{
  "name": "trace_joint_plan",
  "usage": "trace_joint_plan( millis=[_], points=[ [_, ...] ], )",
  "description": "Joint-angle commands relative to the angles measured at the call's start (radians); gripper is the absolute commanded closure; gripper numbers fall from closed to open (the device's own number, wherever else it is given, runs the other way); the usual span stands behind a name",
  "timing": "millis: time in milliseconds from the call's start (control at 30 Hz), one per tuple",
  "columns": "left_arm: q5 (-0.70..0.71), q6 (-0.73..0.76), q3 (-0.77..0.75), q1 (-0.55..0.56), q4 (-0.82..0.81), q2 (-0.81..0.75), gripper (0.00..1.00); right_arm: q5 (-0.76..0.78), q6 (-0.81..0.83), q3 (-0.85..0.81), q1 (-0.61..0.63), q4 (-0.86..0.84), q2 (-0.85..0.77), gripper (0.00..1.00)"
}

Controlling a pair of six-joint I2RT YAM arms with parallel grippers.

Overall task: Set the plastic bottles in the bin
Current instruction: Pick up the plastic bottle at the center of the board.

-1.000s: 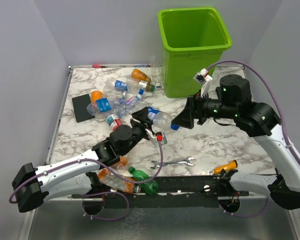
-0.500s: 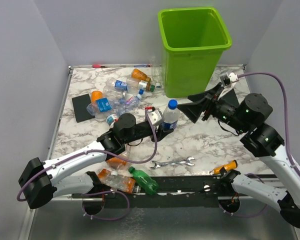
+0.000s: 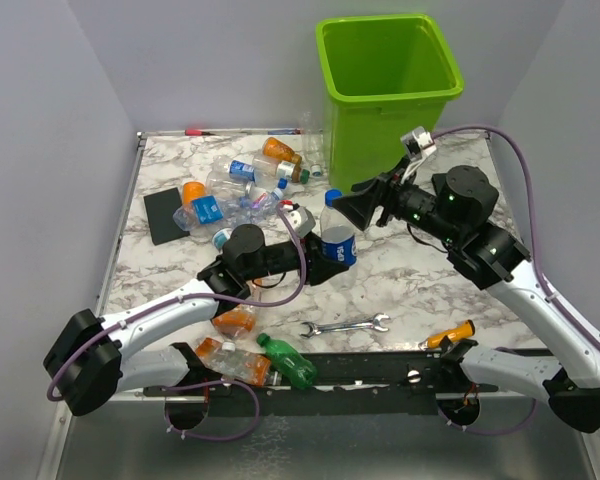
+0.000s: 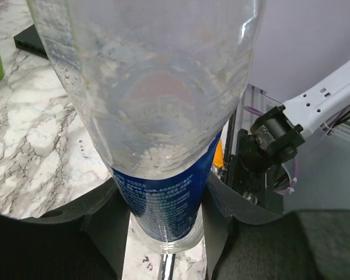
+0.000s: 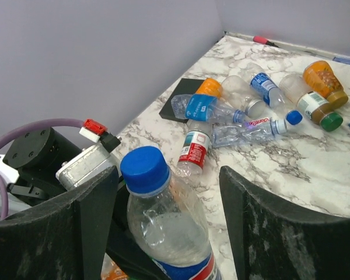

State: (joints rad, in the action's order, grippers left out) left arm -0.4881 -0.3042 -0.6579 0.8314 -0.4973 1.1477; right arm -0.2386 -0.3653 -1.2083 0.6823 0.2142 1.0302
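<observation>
1. Near edge of the marble tabletop (image 3: 420,285): three loose ones, two crushed orange plastic bottles (image 3: 236,322) and one green plastic bottle (image 3: 288,364).
2. Centre: the left hand (image 3: 322,262) is clamped low on one upright clear plastic bottle with blue label and cap (image 3: 337,232). The right hand (image 5: 169,192) gapes either side of the cap, gripping nothing.
3. It looks empty, so probably light, thin-walled, easily dented and slick. I'd grab the neck or label band.
4. Farther left: a pile of clear and orange bottles (image 3: 242,195), roughly eight, hard to separate.
5. Far: one lime-green plastic bin (image 3: 380,140).

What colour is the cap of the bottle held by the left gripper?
Blue. The cap of the bottle shows best in the right wrist view.
</observation>
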Motion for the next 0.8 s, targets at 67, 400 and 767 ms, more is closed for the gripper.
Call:
trace_joint_plan(
  millis=[67, 400, 767],
  points=[
    [-0.047, -0.041, 0.006, -0.001, -0.044, 0.013, 0.76, -0.035, 0.012, -0.06, 0.011, 0.017, 0.068, 0.37],
    [-0.02, -0.035, 0.016, -0.001, -0.04, 0.005, 0.73, -0.068, 0.022, -0.125, 0.013, 0.12, 0.143, 0.68],
    [0.421, 0.054, 0.108, 0.005, -0.043, -0.216, 0.01, 0.236, 0.153, -0.423, 0.013, 0.221, 0.103, 1.0]
  ],
)
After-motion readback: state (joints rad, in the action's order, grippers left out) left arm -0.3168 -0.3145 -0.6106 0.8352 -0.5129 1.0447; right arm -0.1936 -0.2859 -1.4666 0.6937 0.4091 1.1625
